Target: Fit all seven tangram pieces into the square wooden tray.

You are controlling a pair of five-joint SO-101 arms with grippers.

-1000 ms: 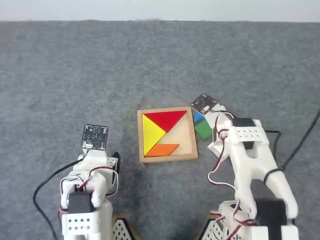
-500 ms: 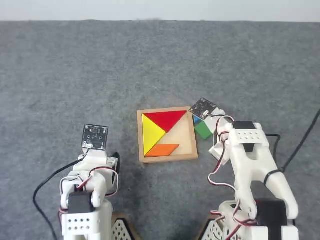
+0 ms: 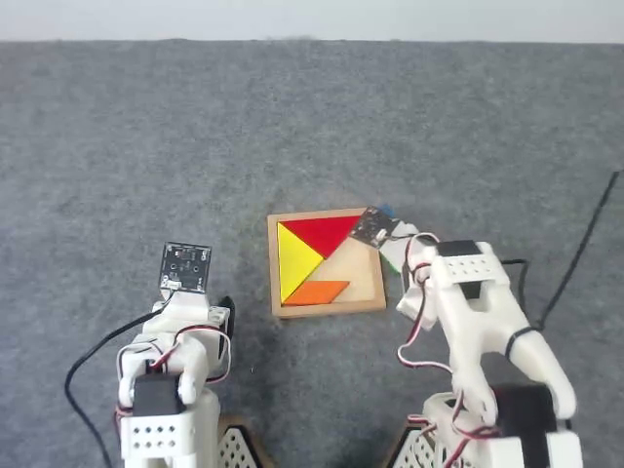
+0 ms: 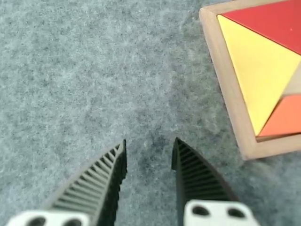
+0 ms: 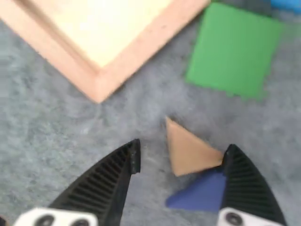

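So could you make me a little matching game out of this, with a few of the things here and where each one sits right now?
Things:
1. yellow triangle
2. green square
3. tan triangle
4. left gripper

Places:
A. open over bare carpet
B. on the carpet, just outside the tray
C. lying inside the tray
D. on the carpet, between the open fingers of the right gripper

Pairs: 1-C, 2-B, 3-D, 4-A
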